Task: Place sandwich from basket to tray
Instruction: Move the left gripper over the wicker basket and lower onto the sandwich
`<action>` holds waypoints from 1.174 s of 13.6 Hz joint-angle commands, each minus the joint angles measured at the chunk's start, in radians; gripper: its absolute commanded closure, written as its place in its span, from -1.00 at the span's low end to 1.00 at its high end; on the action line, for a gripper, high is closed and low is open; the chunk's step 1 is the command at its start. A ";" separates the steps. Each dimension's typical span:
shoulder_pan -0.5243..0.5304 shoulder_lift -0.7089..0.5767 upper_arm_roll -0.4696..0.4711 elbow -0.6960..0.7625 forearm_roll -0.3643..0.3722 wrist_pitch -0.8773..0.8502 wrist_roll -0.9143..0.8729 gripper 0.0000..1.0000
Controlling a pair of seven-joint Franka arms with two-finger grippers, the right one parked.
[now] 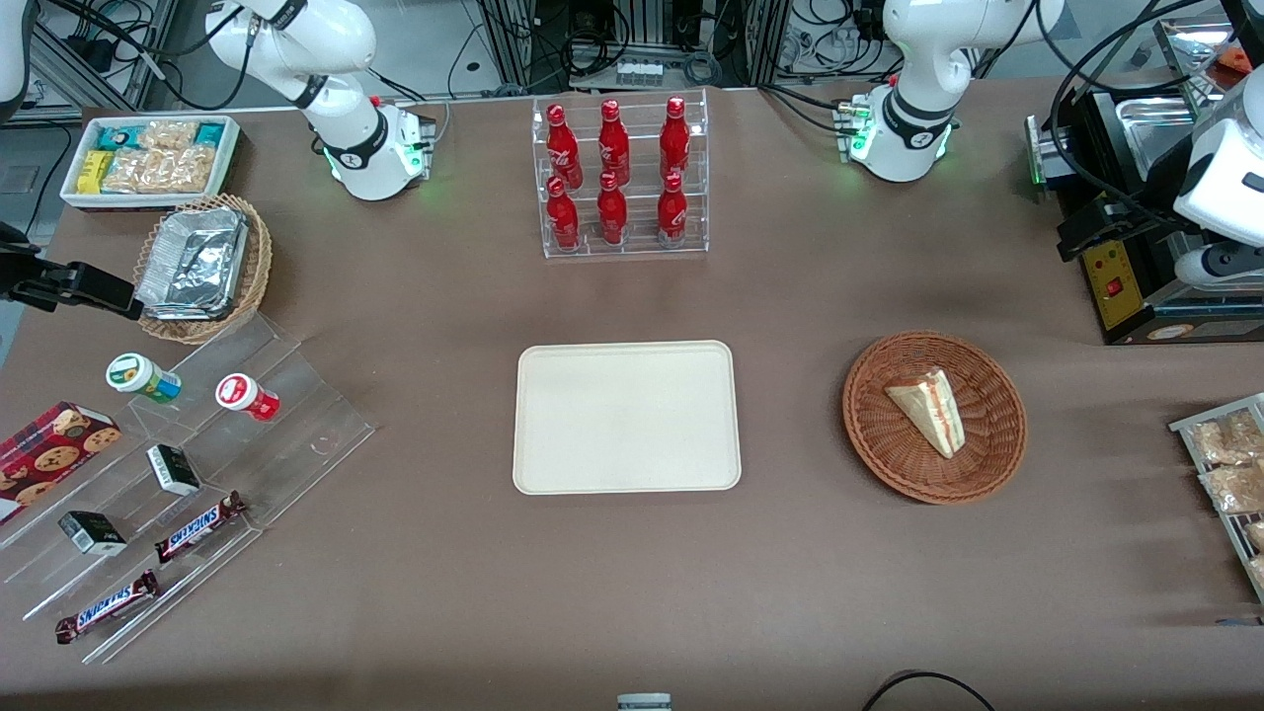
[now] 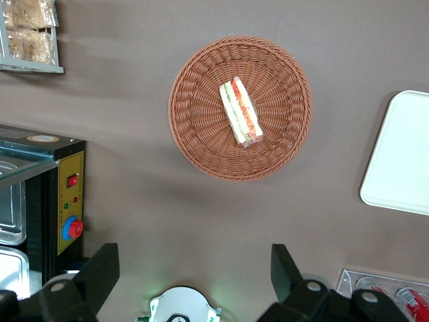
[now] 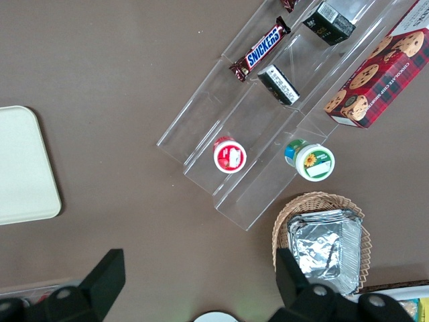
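Observation:
The sandwich (image 1: 928,410), a pale wedge with red and green filling, lies in the round reddish-brown wicker basket (image 1: 889,464) toward the working arm's end of the table. The cream tray (image 1: 626,417) lies flat and bare at the table's middle, beside the basket. In the left wrist view the sandwich (image 2: 241,113) sits in the basket (image 2: 201,141), and one end of the tray (image 2: 402,161) shows. My left gripper (image 2: 192,268) is open and empty, held high above the table, farther from the front camera than the basket. Its arm (image 1: 1224,188) shows above the black machine.
A black machine (image 1: 1136,286) stands near the basket, farther from the front camera. A rack of snack packets (image 1: 1229,464) lies at the working arm's end. A bottle rack (image 1: 617,178) stands farther back than the tray. Acrylic steps with snacks (image 1: 178,474) and a foil-tray basket (image 1: 202,267) sit toward the parked arm's end.

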 commanded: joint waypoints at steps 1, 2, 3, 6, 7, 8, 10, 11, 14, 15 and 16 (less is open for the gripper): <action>-0.011 -0.005 0.000 0.009 0.007 -0.015 0.008 -1.00; -0.011 -0.004 0.000 0.006 0.010 -0.013 0.008 -1.00; -0.011 0.001 0.000 0.000 0.012 -0.009 0.006 -1.00; -0.013 0.003 0.001 -0.145 0.015 0.147 -0.014 -1.00; -0.011 -0.004 0.001 -0.210 0.017 0.219 -0.043 -1.00; -0.013 -0.004 0.000 -0.266 0.017 0.299 -0.084 -1.00; -0.025 0.002 -0.002 -0.355 0.018 0.432 -0.159 -1.00; -0.025 0.009 -0.005 -0.398 0.018 0.494 -0.202 -1.00; -0.026 0.051 -0.023 -0.489 0.018 0.675 -0.384 -1.00; -0.026 0.073 -0.031 -0.500 0.018 0.709 -0.418 -1.00; -0.026 0.091 -0.032 -0.511 0.018 0.738 -0.428 -1.00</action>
